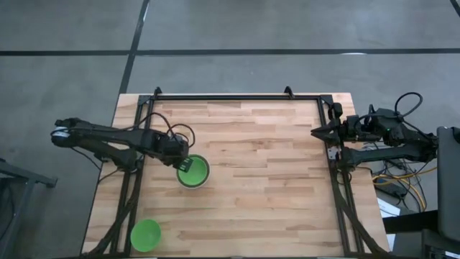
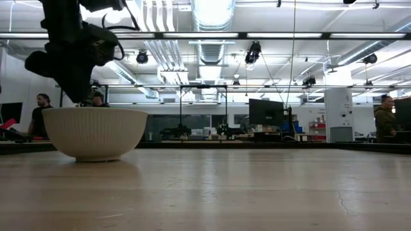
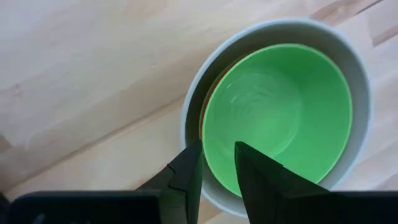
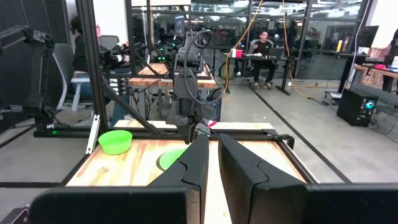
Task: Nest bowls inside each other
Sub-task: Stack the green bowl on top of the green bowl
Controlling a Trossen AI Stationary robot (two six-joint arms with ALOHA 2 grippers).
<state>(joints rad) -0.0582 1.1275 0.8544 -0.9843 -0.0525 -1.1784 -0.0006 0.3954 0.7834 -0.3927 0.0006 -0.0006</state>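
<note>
Two stations of bowls are shown on the table (image 1: 251,144), with one loose bowl left to nest.
A pale bowl (image 1: 206,179) holding a red and a green bowl (image 1: 195,173) sits left of centre; the left gripper (image 1: 185,167) is poised at its 10 o'clock rim, fingers (image 3: 186,177) slightly parted, nothing held. A lone green bowl (image 1: 146,234) lies at 7 o'clock, beside the table edge, nearer this arm. The right gripper (image 1: 316,132), fingers nearly together and empty, is parked at 3 o'clock.

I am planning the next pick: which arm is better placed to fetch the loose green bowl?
Probably left. The left end effector is above the nested bowls, near the loose green bowl; the right end effector waits at the far edge.
</note>
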